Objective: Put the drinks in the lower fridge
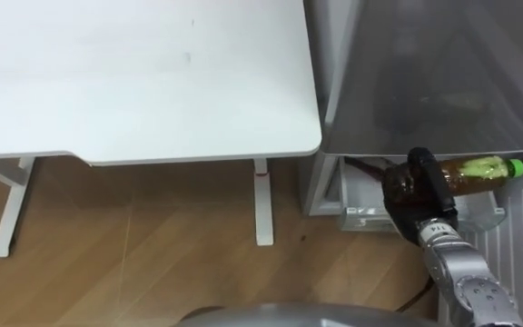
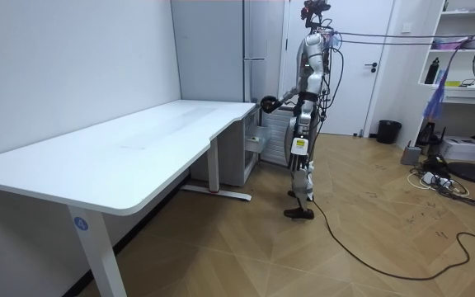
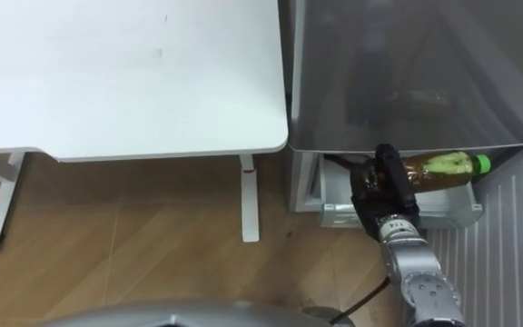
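Lying crosswise, bottle (image 1: pixel 476 173) cap rightward, right hand (image 1: pixel 414 186) gripping.

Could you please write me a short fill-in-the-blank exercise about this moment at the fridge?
1. The robot's ____ hand is curled round the bottle.
2. The bottle's cap is ____.
3. The desk beside the fridge has a ____ top.

Missing words: right; green; white.
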Tool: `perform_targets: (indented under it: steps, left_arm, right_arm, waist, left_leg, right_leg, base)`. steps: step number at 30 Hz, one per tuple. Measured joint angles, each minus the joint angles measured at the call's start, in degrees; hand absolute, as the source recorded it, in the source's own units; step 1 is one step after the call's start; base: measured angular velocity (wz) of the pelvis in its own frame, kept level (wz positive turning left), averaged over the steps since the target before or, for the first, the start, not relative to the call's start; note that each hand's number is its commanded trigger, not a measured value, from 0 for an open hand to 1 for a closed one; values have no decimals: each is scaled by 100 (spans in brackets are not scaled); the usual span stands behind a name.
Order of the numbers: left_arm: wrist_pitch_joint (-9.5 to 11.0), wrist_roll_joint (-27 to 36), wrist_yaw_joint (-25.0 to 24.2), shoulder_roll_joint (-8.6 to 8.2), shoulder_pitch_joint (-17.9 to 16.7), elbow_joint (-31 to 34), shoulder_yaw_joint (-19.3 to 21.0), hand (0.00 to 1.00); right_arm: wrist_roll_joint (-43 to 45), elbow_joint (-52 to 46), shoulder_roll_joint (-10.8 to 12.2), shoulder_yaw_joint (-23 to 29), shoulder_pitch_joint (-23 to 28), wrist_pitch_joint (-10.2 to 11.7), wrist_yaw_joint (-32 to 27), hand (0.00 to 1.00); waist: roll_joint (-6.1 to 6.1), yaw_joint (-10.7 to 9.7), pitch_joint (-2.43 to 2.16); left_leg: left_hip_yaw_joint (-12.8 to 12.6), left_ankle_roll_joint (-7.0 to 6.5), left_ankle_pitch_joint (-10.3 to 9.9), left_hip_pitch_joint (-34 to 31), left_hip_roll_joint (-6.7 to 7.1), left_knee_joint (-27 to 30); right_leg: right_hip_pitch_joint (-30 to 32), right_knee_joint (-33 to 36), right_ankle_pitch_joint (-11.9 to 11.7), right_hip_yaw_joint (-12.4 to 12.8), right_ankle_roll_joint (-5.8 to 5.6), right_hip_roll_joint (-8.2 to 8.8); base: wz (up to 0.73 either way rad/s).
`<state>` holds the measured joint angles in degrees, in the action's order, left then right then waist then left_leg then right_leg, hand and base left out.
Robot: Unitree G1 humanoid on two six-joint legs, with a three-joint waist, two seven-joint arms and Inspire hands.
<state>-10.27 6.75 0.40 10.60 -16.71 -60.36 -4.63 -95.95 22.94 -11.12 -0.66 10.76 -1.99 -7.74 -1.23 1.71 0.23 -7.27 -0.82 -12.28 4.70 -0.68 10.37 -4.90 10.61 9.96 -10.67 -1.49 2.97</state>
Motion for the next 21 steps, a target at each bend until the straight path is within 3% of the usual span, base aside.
perform_targets:
  steps: [4, 11, 21]
  left_arm:
    - [-114, -157, -73, -26, -88, 120, 19, 0]
    - [-137, -270, -181, -46, -163, 189, 20, 0]
    - [-167, -254, -383, -34, -73, 313, 22, 0]
  right_arm:
    - [-22, 14, 1, 198, -16, 1, -100, 100]
    - [-27, 329, -2, 327, -130, 16, -209, 100]
    - [-146, 1406, -4, 474, -898, -1, -200, 100]
  waist:
    - [-26, -10, 9]
    - [-13, -9, 26]
    - [13, -5, 22]
  left_leg:
    - [79, 0, 0, 2, 11, 40]
    - [162, -1, 1, -24, 47, 105]
    - [289, -4, 8, -560, 52, 286]
  right_leg:
    - [-48, 0, 2, -49, 1, 11]
    - [-101, -3, 84, -55, 2, 26]
    - [389, 134, 94, -102, 20, 33]
  base:
    - [7]
    - [9]
    - [6]
